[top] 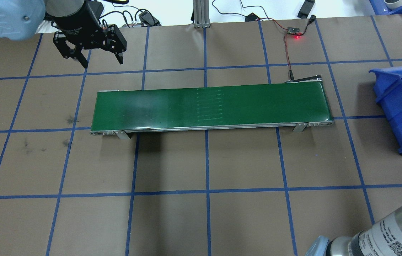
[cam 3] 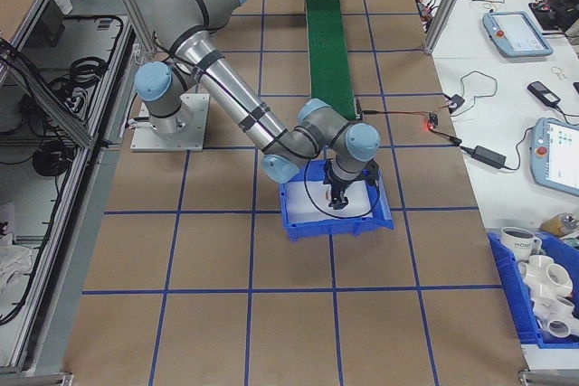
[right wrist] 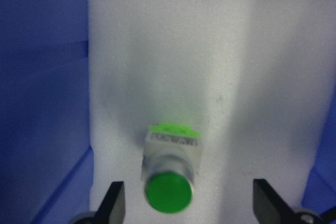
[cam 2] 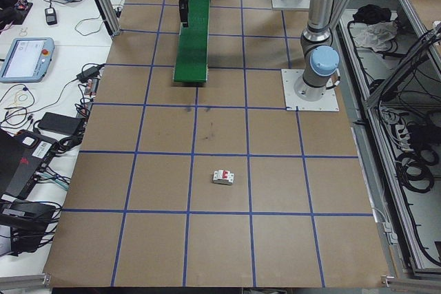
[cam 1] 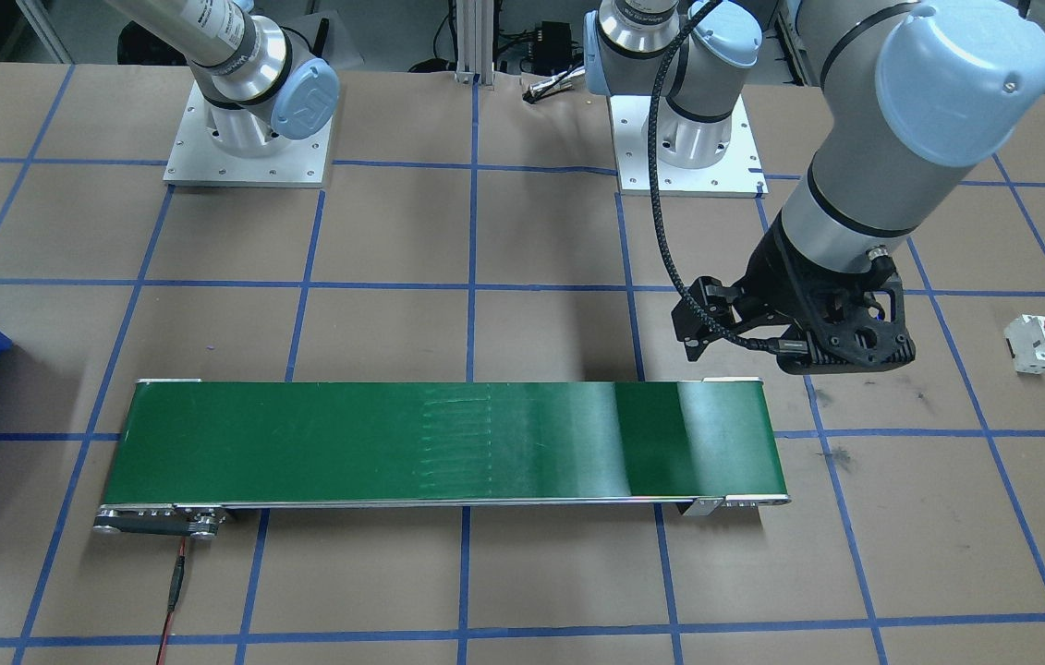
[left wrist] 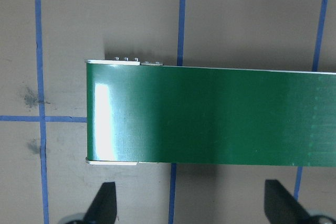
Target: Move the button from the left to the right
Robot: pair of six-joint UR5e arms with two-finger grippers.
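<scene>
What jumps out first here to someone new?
The long green conveyor belt across the table's middle, with the left end effector hanging open past its end. Then the right end effector, open inside the blue bin, with the green-capped button on white foam between its fingertips.

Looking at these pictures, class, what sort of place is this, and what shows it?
Probably a robotics lab or test cell: a small green conveyor belt on a tape-gridded table, a blue parts bin, and teach pendants on the side bench.
</scene>
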